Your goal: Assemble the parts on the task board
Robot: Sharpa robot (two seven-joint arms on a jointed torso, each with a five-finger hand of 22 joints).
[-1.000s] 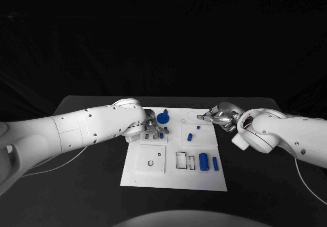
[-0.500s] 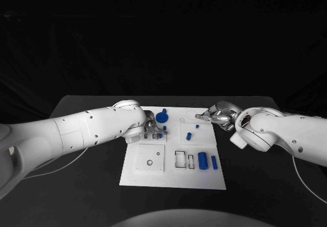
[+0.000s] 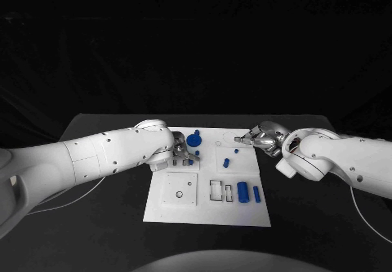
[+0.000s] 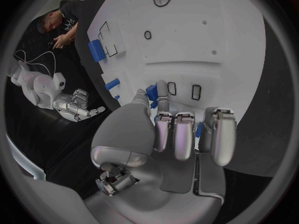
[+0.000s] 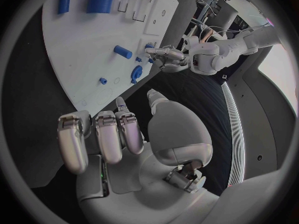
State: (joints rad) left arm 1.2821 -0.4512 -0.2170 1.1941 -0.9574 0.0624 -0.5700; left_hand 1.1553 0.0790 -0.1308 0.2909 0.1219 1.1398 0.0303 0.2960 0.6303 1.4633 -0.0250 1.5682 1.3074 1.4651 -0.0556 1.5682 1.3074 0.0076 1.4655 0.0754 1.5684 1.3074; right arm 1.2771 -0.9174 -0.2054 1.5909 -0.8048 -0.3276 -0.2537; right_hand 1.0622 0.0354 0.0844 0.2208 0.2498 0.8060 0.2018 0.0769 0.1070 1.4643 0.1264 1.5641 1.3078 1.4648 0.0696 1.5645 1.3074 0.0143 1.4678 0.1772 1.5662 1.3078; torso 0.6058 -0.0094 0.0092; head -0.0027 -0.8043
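White task board (image 3: 184, 212) flat mid-table on black table (image 3: 106, 226), blue parts scattered: round disc (image 3: 194, 140) at far edge, thick cylinder (image 3: 243, 192) beside thin rod (image 3: 258, 195), left hand (image 3: 181, 154) hovering over small blue part (image 4: 151, 90) by slots, right hand (image 3: 260, 139) empty, fingers loosely spread at board's far right edge.

Black bench (image 3: 106, 187) with a matte top, far edge straight, black backdrop filling the space behind it, thin pale cables (image 3: 369, 222) trailing across the bench at both sides, light even from above, no hard shadows
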